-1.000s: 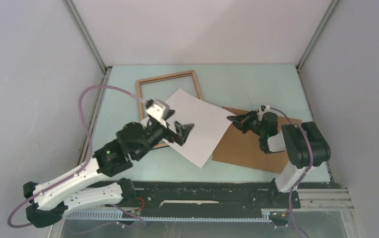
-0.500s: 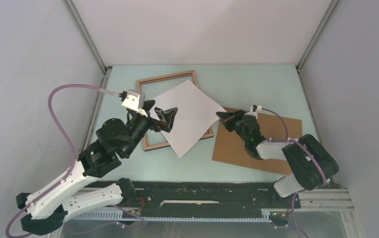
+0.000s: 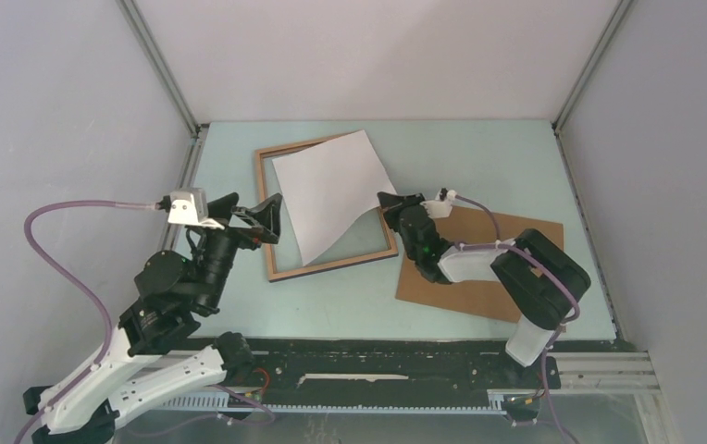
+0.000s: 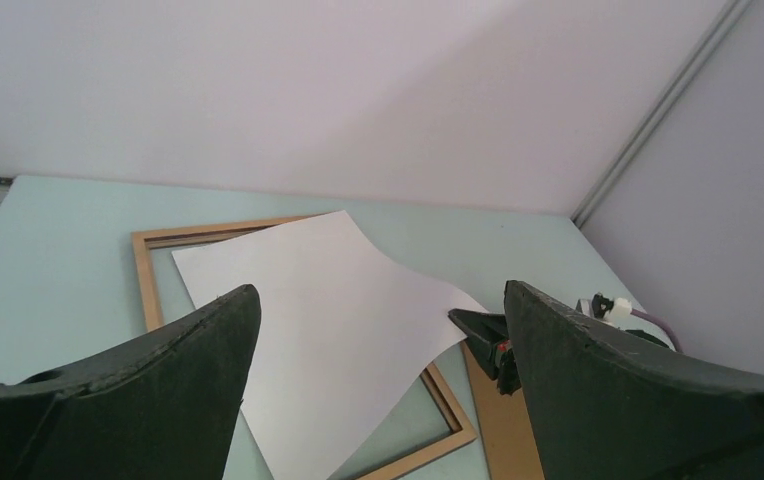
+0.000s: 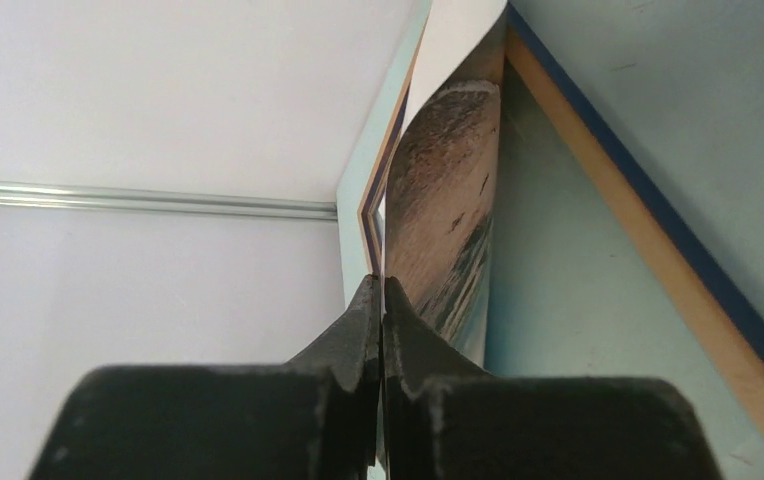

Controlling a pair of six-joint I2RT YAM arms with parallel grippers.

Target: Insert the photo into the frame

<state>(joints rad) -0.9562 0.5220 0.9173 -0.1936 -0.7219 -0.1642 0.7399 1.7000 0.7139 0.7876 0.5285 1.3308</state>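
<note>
Right end effector (image 3: pixel 389 202) is clamped on the photo (image 3: pixel 331 190), now drawn over the frame (image 3: pixel 331 266).
Left end effector (image 3: pixel 259 217), spread, is withdrawn; the photo lies skewed, unseated.

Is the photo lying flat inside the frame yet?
No. The photo curls upward, one corner pinched in the shut right tool, and it overlaps the far edge of the frame.
</note>
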